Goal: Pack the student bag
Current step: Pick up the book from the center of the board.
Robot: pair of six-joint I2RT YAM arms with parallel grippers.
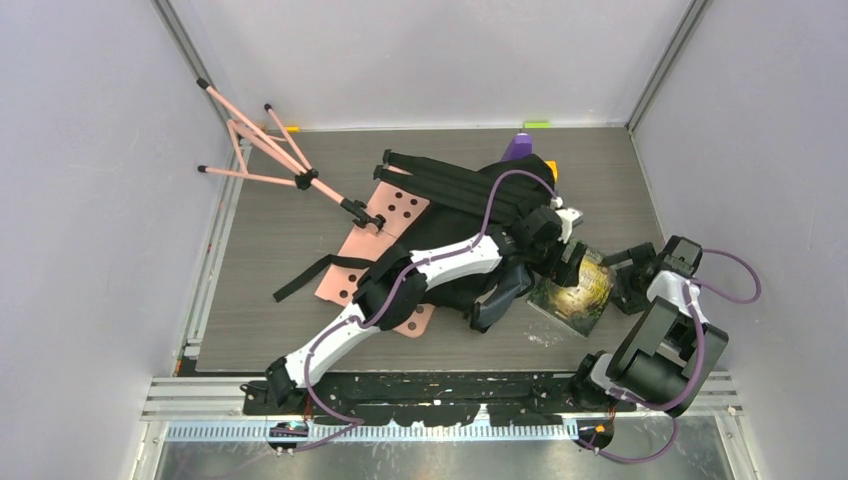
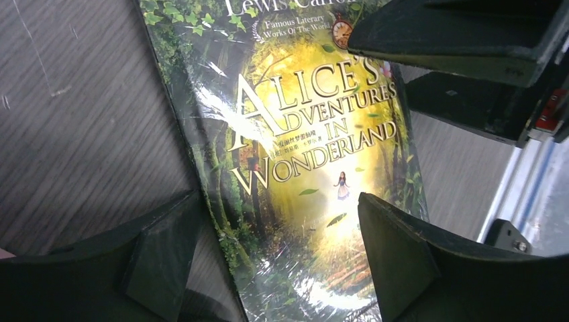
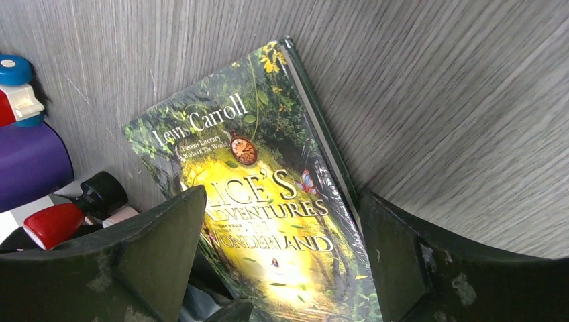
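Both claws are straddling the book (image 2: 302, 168) beside the bag (image 1: 470, 205).
The left claw (image 2: 278, 241) and right claw (image 3: 282, 248) are hovering with fingers apart, likely readying a shared lift. The bag is lying flat just left of the left claw, its long axis running diagonally, straps (image 1: 440, 178) pointing far-left.

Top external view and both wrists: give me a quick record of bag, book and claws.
student bag: on the table, lying over the pink board, left arm stretched across it
book: on the table to the right of the bag, outside it
left claw: open, over the book cover
right claw: open, over the book
packing: book not yet in bag
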